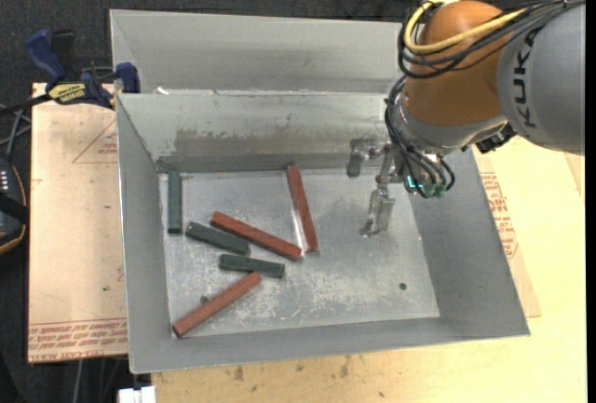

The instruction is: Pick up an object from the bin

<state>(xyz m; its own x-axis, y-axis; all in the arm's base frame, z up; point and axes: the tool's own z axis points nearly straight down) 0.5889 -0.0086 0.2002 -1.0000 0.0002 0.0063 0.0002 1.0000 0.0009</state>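
My gripper (374, 221) hangs over bare bin floor in the right half of the bin, with nothing seen in it. The nearest thing is a red-brown stick (302, 208) lying almost upright a little to its left. A second red-brown stick (256, 235) lies slanted further left, its lower end touching the first one. Below these lies a short dark green stick (251, 265).
Further left lie another dark green stick (217, 237), a dark green stick (174, 203) along the left wall, and a third red-brown stick (216, 303) near the front left corner. The arm with its orange cover reaches in from the right.
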